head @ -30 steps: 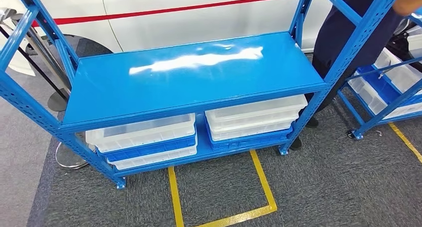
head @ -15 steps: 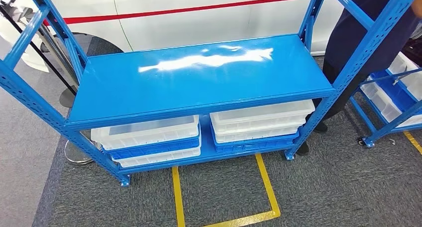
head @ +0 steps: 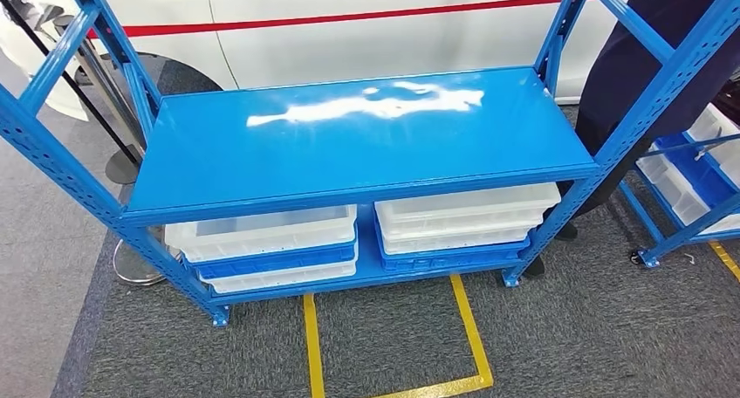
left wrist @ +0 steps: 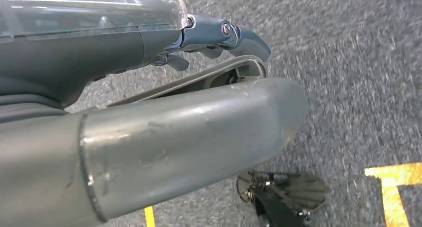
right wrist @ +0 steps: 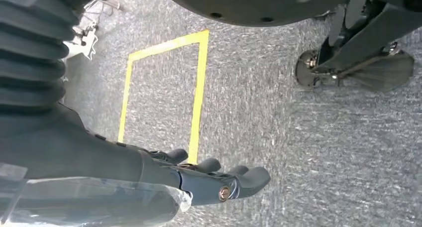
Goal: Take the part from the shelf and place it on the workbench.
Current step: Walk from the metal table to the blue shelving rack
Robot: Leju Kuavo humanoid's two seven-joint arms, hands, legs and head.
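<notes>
Blue shelf (head: pixel 349 145) at centre, its top board bare and glossy; clear bins (head: pixel 262 232) stacked at 6 o'clock beneath. No part visible on it. Left robot hand (left wrist: pixel 209 38) and right robot hand (right wrist: pixel 209 179) hang over grey carpet, fingers loosely apart, holding nothing (person (head: pixel 646 58) at 2 o'clock).

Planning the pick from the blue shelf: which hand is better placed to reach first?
Right, marginally. Both hang over the carpet, but the right hand plainly holds nothing, fingers apart; the left hand hides its fingers. The shelf sits centred.
</notes>
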